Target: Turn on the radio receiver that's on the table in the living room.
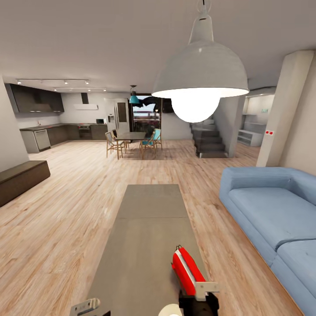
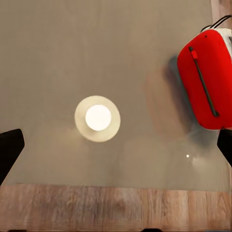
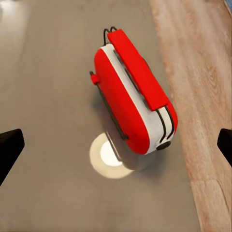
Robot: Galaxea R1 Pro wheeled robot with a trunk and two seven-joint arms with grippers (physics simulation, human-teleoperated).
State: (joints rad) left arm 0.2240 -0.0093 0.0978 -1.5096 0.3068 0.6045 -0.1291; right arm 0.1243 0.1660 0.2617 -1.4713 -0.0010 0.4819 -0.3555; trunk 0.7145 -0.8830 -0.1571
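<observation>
Two claws: both over the near end of the bench, both spread wide, nothing between the fingers.
Left claw [image 2: 116,147]: dark fingertips at opposite frame edges in its wrist view, looking straight down on the grey slab; radio off to one side, not between the tips.
Right claw [image 3: 116,150]: dark tips wide apart in its wrist view, radio lying ahead of and between them, no contact visible.
Radio receiver [image 1: 188,270]: bright red, rounded box shape, glossy shell, white band along the side, red bar handle along the top on thin dark wires; sits on the bench near its sofa-side edge at the near end.
Bench [image 1: 149,219]: long low rectangle, matte grey, seam across the top; round reflection of the lamp on its surface in both wrist views.
Floor [image 1: 66,228]: light wood planks, visible grain.
Sofa [image 1: 272,210]: blue, soft rounded cushions, beside the bench.
Pendant lamp [image 1: 200,83]: big white dome, lit globe bulb under it, hanging above the bench.
Dark low bench [image 1: 19,180]: brown block, by the left wall.
Background: dark-cabinet kitchen, wooden dining chairs round a table, grey stairs.
</observation>
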